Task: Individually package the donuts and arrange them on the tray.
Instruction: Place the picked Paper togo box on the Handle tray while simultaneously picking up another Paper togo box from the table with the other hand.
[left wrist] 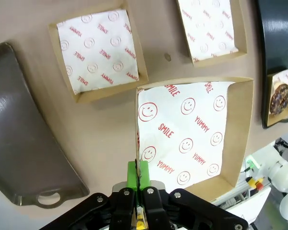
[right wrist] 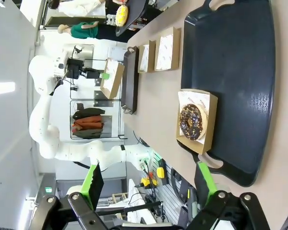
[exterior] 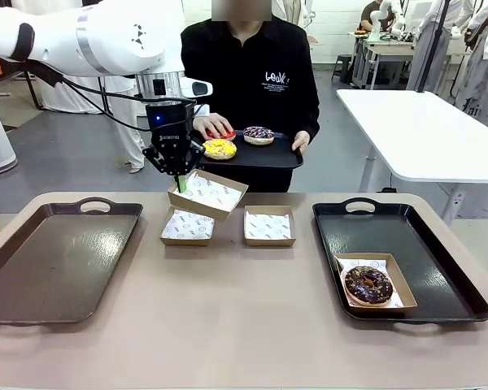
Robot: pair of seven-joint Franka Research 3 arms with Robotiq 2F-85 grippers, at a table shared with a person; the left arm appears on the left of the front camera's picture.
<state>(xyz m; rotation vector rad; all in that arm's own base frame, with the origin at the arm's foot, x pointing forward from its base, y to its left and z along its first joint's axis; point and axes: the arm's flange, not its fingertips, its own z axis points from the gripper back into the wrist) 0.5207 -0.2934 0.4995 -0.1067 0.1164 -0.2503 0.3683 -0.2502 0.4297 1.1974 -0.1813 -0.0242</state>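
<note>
Tan surface (exterior: 244, 341): chocolate donut (exterior: 368, 284) boxed on the right tray (exterior: 439, 276), three donuts (exterior: 220, 149) unpacked on the person's tray (exterior: 281, 156). My left end effector (exterior: 181, 180) pinches an empty box (exterior: 211, 193); right end effector (right wrist: 149, 167) spread.

Two boxes (exterior: 187, 227) lie between the left tray (exterior: 57, 260) and the right tray (exterior: 374, 229), which holds a boxed donut (exterior: 368, 284).

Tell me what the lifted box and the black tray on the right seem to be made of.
Lifted box: probably brown cardboard, matte, with tan folded walls and a printed white paper liner. Black tray: likely moulded plastic, semi-gloss, with soft reflections.
</note>
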